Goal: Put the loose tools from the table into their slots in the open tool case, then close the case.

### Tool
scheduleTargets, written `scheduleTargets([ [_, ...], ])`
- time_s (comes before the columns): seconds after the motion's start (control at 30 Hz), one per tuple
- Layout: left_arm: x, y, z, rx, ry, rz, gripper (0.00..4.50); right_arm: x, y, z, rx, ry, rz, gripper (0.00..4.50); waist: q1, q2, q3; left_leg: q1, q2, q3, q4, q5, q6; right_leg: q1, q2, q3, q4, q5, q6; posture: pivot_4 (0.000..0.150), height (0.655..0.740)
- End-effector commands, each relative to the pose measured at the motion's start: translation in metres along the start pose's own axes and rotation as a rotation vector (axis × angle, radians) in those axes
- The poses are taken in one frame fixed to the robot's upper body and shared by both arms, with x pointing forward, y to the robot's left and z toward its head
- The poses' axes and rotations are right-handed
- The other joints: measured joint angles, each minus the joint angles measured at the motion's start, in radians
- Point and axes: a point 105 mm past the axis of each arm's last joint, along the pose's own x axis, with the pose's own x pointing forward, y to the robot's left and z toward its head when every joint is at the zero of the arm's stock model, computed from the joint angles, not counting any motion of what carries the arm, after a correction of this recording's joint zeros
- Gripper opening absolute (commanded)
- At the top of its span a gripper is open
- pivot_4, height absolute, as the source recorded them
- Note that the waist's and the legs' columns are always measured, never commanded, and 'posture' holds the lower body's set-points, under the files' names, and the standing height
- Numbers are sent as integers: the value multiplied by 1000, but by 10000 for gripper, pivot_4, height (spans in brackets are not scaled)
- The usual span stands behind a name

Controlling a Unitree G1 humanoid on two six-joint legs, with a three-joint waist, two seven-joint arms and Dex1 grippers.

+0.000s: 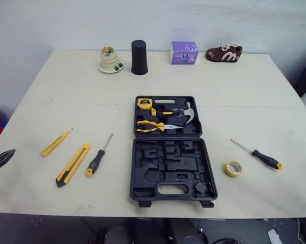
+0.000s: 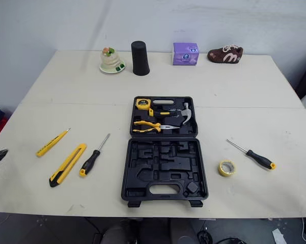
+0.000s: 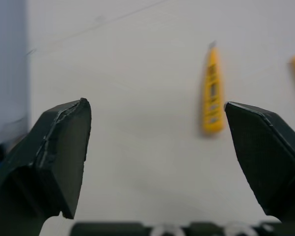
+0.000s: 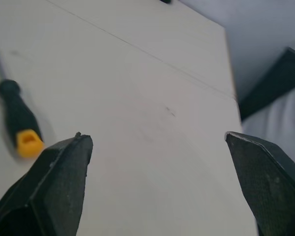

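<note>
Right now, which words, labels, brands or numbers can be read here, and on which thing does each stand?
No text is legible.
On the purple box: pale print on the front, too blurred to read.
On the brown shoe: white marks, not legible as letters.
On the yellow pen-shaped tool: faint dark marks, too blurred.
On the tape measure: a round label, too small.

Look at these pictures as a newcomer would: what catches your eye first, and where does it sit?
The open black tool case lies in the middle of the table, with a tape measure, pliers and hammer in its far half. Loose tools flank it. A slim yellow tool, a yellow utility knife and a screwdriver lie on the robot's left, and a second screwdriver and a roll of yellow tape on its right.
</note>
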Motion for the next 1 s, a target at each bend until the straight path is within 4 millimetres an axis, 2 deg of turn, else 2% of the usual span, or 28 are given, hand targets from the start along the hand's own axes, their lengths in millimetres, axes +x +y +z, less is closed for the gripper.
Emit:
scheduleTargets([
  [0.03,17,-46,29,-83,7,-183,45000,31,21,35,44,-172,138,44809,1,1,1,-1,0,0,0,0,-1,-1,1,0,0,0,0,1500,7400],
  [0.1,26,-74,32,-105,96,-252,45000,53,47,51,17,-220,272,44809,6,3,2,-2,0,0,0,1,1,-2,2,0,0,-2,1,1500,7400],
  [0.17,31,-102,23,-107,210,-289,45000,69,76,69,-42,-295,417,44809,10,3,2,-1,1,-1,0,3,3,-2,4,1,1,-3,1,1500,7400],
  [0.23,40,-125,24,-177,192,-280,45000,81,105,86,-140,-367,571,44809,13,4,3,-1,3,-1,1,2,1,-2,7,2,1,-3,1,1500,7400],
  [0.3,46,-136,25,-205,177,-241,45000,88,117,98,-168,-422,618,44809,24,5,4,-1,3,0,2,2,1,-2,8,2,2,-3,1,1500,7400],
  [0.43,61,-171,16,-132,230,-231,45000,103,144,113,-150,-489,740,44809,34,4,4,-1,4,-2,7,6,-5,-1,10,4,5,-3,1,1500,7400],
  [0.53,67,-167,7,-85,270,-147,45000,106,155,114,-133,-482,798,44809,43,4,3,-1,4,-3,9,6,-5,0,10,5,5,-3,1,1500,7400],
  [0.73,87,-184,-6,-89,308,-96,45000,105,167,111,-123,-474,845,44809,55,4,3,-2,3,-3,9,6,-5,0,9,5,4,-3,-1,1500,7400],
  [0.9,96,-197,-10,-142,309,-136,45000,104,171,114,-116,-474,840,44809,57,3,3,-2,3,-3,9,6,-5,-1,9,5,4,-3,-1,1500,7400],
  [1.0,96,-194,-18,-120,364,-115,36628,103,172,113,-117,-467,829,45000,53,3,3,-1,2,-3,9,6,-6,-1,10,6,5,-4,-1,1500,7400],
])
